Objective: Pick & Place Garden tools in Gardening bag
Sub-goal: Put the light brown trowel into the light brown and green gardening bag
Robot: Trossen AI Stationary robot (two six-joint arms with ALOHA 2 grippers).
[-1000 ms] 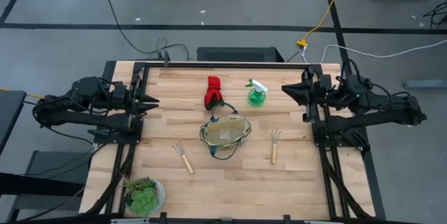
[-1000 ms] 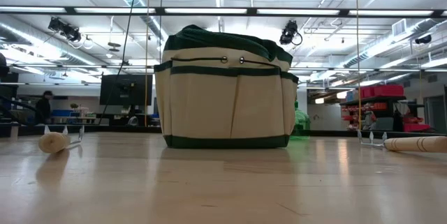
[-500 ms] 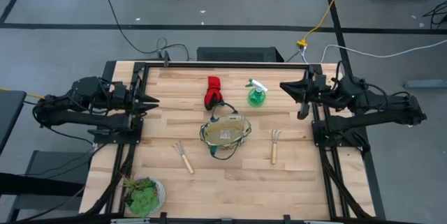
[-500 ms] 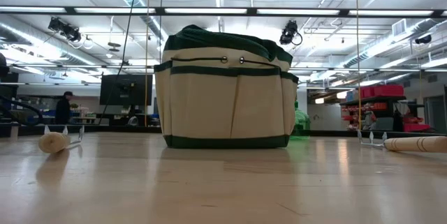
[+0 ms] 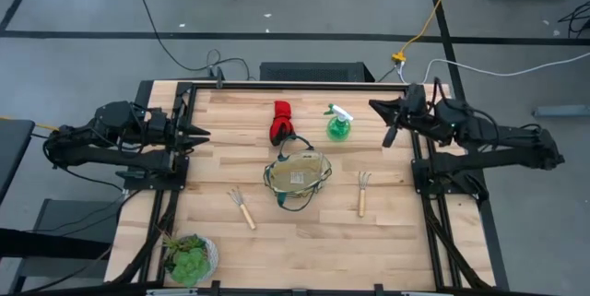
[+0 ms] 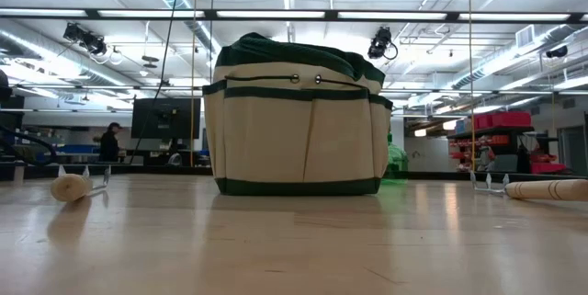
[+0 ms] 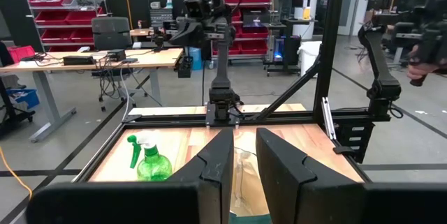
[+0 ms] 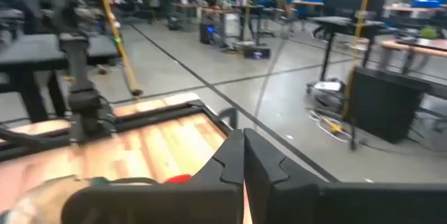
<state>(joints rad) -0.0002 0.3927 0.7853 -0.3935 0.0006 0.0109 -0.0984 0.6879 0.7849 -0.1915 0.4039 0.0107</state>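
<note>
Holding nothing, right gripper (image 5: 377, 106) fingers pressed together, left gripper (image 5: 205, 134) fingers slightly parted.

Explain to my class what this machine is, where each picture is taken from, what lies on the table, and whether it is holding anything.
It is a robot with two dark arms at a wooden table. One picture looks straight down, one looks level across the tabletop, and two come from cameras on the wrists. The left gripper waits at the table's left edge, slightly open. The right gripper is shut, near the green spray bottle. Neither holds anything. On the table lie the gardening bag, red gloves, two hand rakes and a potted plant.
</note>
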